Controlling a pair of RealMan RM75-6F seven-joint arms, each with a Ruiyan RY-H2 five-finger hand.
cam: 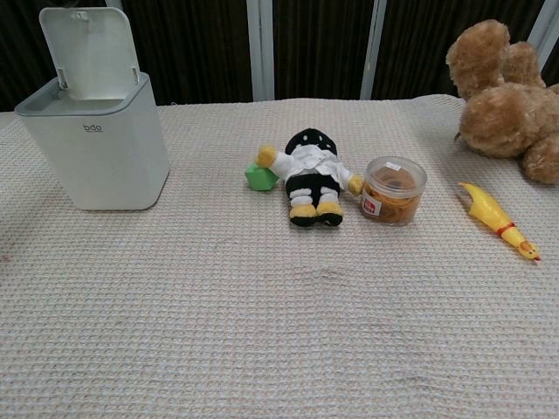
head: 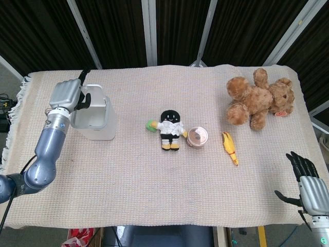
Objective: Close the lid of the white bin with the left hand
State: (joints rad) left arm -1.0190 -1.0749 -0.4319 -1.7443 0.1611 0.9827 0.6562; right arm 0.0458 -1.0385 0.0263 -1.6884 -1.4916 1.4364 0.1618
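White bin [head: 95, 116]: far-left on table [head: 154, 170]. Lid [cam: 87, 52] upright, not yet closed. Left robot hand [head: 67, 94] at lid's rim, holding nothing, fingers curled; contact unclear. Closing push remains.

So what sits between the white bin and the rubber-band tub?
In both views, a black-and-white plush doll with a green block at its side lies between the white bin and the rubber-band tub.
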